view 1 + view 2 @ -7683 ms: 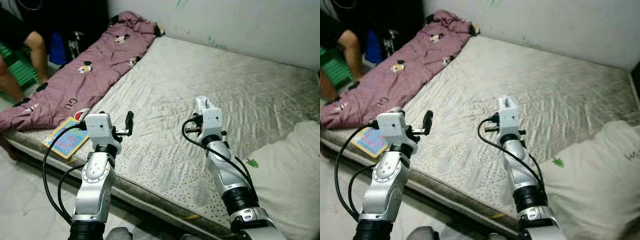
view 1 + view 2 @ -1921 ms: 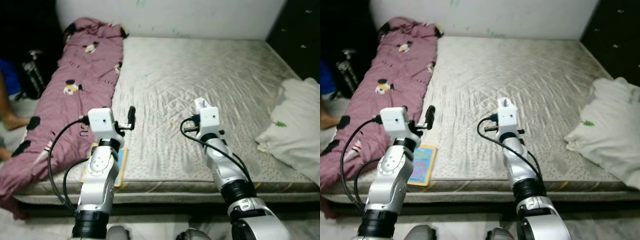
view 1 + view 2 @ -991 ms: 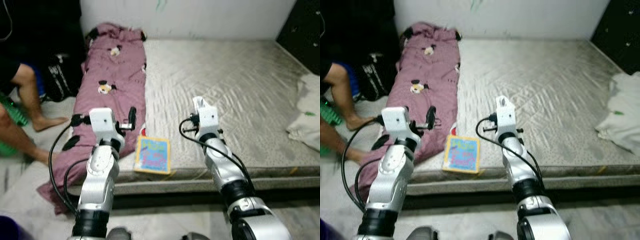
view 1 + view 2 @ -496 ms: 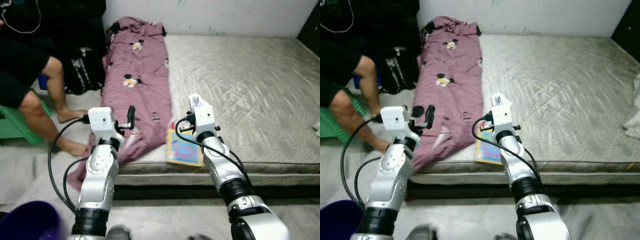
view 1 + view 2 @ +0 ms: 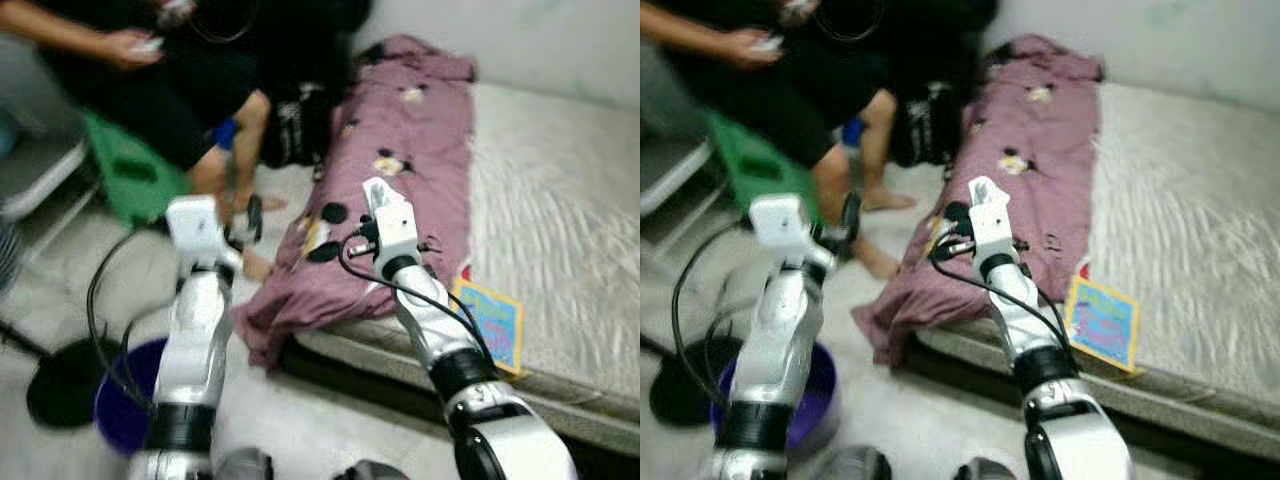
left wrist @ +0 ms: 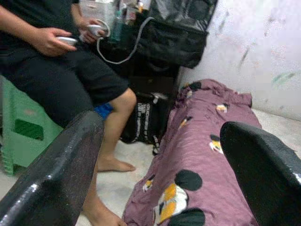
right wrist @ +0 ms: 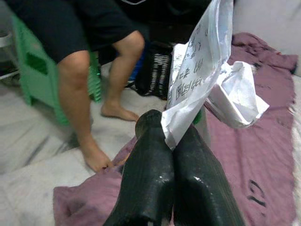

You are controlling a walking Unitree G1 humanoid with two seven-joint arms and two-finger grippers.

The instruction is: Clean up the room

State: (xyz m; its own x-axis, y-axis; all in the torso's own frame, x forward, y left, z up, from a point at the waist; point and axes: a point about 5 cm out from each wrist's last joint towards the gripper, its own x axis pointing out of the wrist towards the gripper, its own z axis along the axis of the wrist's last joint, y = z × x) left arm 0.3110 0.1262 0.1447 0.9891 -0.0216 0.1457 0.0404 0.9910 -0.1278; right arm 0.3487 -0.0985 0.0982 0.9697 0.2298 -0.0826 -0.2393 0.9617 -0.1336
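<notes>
Between the right gripper's (image 7: 169, 141) pressed-together fingers, a crumpled white paper (image 7: 207, 70) is sticking up over the purple blanket (image 5: 420, 170), looking light, limp and tearable, best pinched at its folded edge, while the left gripper (image 6: 160, 160) is hovering spread wide, empty.

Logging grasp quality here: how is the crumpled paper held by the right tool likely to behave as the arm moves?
The crumpled paper looks thin and creased, so probably very light and floppy. The right tool pinches only its lower corner, so the free part may flap or bend. A hard tug could tear it.
</notes>
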